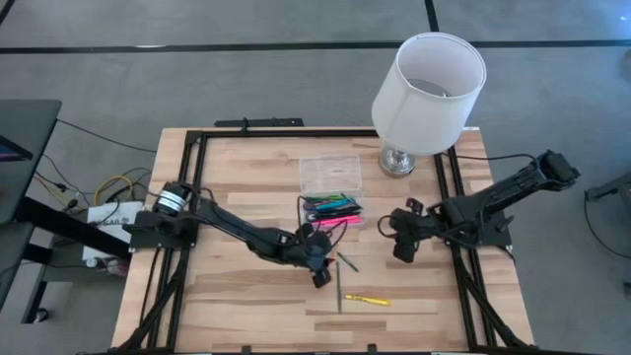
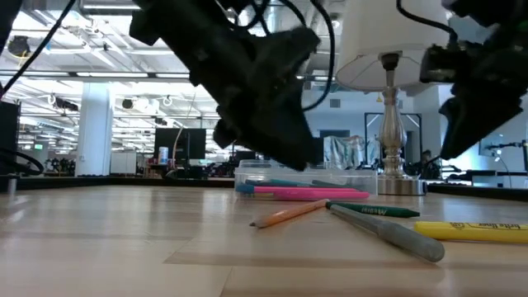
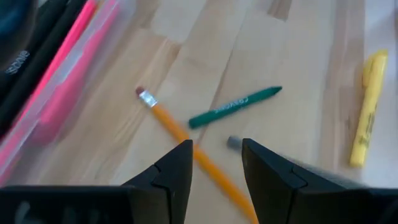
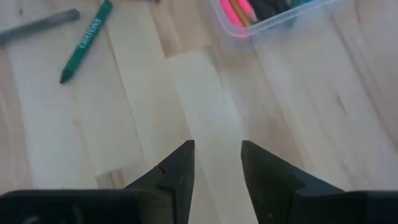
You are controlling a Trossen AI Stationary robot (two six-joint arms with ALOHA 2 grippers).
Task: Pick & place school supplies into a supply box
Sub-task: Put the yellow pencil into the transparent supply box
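Observation:
The clear supply box (image 1: 332, 209) sits mid-table with several pens and markers inside; a clear empty part (image 1: 330, 174) lies just beyond it. A pink marker (image 2: 305, 194) lies along its near side. Loose on the wood are an orange pencil (image 3: 168, 121), a green crayon (image 3: 235, 104), a grey pen (image 1: 339, 286) and a yellow highlighter (image 3: 367, 118). My left gripper (image 3: 216, 155) is open above the pencil, which runs between its fingers without touching them. My right gripper (image 4: 217, 155) is open over bare wood to the box's right. No scissors show.
A lamp with a white shade (image 1: 429, 84) stands on its metal base (image 1: 397, 161) at the far right of the table, close to the box. Black rails (image 1: 192, 177) run along the table's sides. Bare wood lies toward the near edge.

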